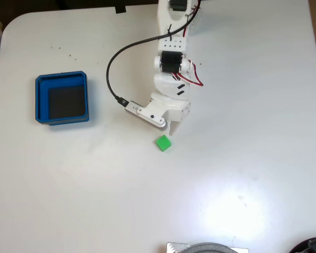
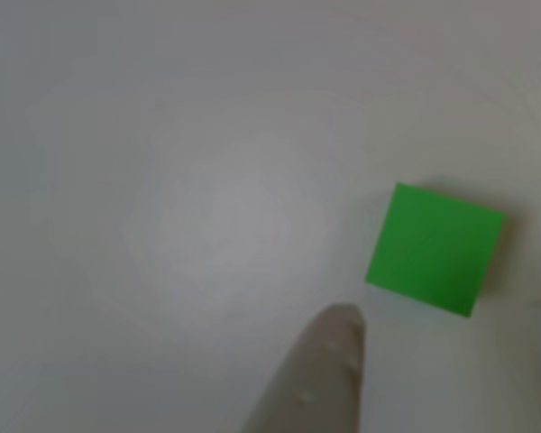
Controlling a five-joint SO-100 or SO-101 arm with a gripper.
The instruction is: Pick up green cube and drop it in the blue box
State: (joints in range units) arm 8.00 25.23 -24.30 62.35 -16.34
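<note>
Since the cube (image 1: 163,143) is sitting loose on the white worktop (image 1: 242,105), just below centre of the fixed view, I'd say I'm at the approach step: lining up for the grab, nothing picked yet. The arm (image 1: 171,58) comes down from the top edge and the tool (image 1: 171,129) hangs just above the cube in the frame, close to it, but I can't see any contact.

In the other view the cube (image 2: 435,249) is at middle right, a bit rotated, flat on the worktop. One fingertip (image 2: 320,374) pokes up from the bottom edge, just left of and below the cube's lower left corner, with a sliver of worktop between them. There's a pale smudge at the far right edge that might be the other finger, too blurry to call. So the tool looks spread wider than the cube and holds nothing, though how wide exactly I can't tell.

Next move as I see it: push forward and down so the cube ends up between the fingers, then squeeze. The cube is turned relative to the finger, so I'd watch for it twisting or skating away on closing.

The box (image 1: 62,98) is way off at the left of the fixed view, well apart from the cube, dark floor bare.
</note>
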